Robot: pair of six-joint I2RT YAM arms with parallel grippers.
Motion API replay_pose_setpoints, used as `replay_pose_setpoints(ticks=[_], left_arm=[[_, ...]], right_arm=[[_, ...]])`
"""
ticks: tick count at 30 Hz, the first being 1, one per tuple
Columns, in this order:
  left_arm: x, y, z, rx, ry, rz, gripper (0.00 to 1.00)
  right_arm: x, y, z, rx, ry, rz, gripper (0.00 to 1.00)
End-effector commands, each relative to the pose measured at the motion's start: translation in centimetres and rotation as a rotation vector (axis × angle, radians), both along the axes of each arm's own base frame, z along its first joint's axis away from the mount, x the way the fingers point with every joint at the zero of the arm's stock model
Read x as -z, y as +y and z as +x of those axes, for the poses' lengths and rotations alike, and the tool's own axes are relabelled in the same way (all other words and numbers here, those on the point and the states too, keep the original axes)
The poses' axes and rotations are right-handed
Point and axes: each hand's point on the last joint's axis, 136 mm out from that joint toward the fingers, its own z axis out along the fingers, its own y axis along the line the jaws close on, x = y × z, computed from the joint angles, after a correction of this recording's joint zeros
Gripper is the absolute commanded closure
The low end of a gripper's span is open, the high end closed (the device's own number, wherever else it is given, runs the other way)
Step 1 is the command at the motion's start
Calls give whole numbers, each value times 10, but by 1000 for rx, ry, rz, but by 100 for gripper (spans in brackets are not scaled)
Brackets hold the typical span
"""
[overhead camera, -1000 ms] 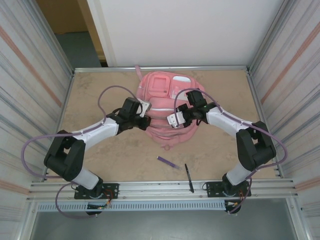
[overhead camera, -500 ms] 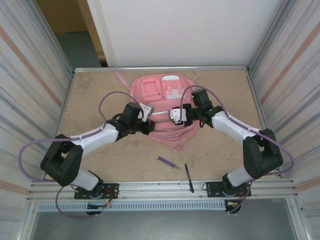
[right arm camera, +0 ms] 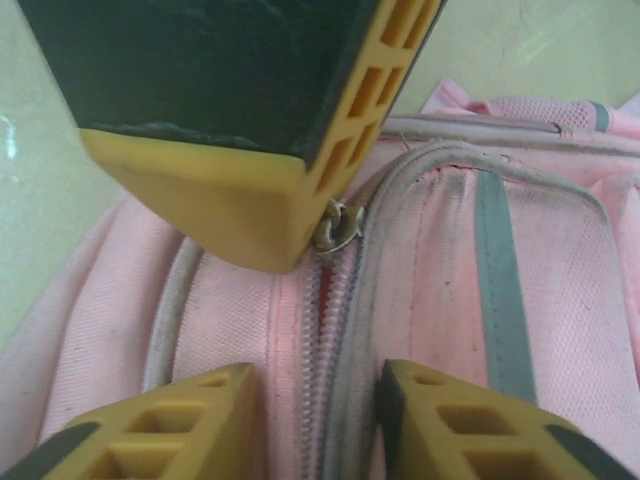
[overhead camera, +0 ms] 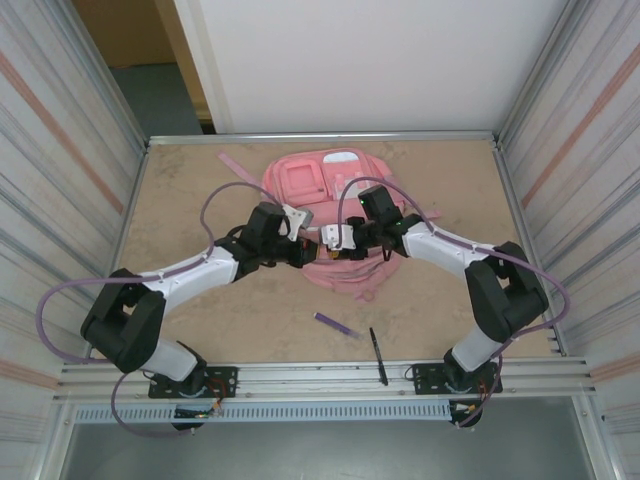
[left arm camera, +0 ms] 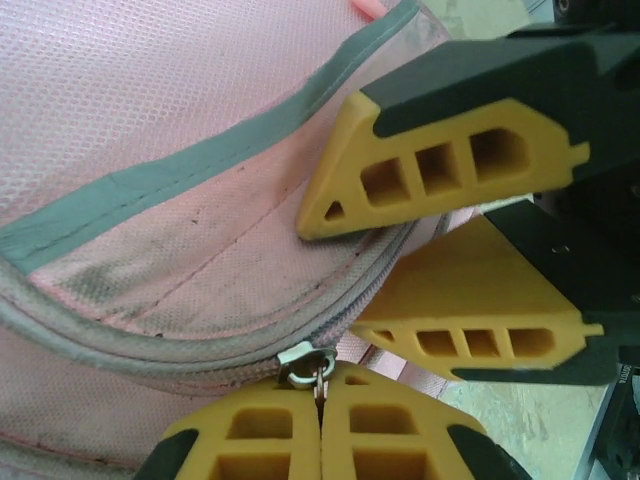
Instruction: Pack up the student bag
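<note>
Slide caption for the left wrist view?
Left gripper shut on the zipper pull of the student bag; right gripper straddles the zipper nearby.

Left gripper fingers pressed together; right gripper fingers apart; the grippers face each other, nearly touching.

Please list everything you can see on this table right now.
large pink fabric backpack: one, pink with grey trim, lying at the far centre of the table
small metal zip pull: one, silver, on the backpack's zip
slim purple pen: one, purple, on the table nearer than the backpack
thin black pen: one, black, right of the purple one, by the near edge
beige tabletop: one, beige, under everything
left gripper: one, yellow and black, shut on the zip pull
right gripper: one, yellow and black, open, straddling the zip
</note>
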Motion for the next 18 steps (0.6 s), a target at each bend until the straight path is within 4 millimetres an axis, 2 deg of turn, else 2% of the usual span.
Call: replay_pose_setpoints(ticks=[1, 4, 8, 13, 16, 18], left_arm=[[-25, -10, -7, 56, -50, -85, 100], [-15, 4, -8, 32, -55, 9, 100], [1, 48, 0, -21, -112, 214, 100], [15, 113, 32, -168, -171, 443, 100], [29, 133, 52, -219, -175, 471, 100], [37, 137, 59, -237, -96, 402, 100]], right_arm=[[0, 1, 12, 56, -34, -16, 79], [-8, 1, 4, 14, -60, -1, 99], [-8, -9, -8, -64, -113, -64, 100], [-16, -8, -15, -111, -147, -70, 100], [-17, -6, -15, -112, -148, -73, 100], [-15, -4, -17, -126, -149, -81, 100]])
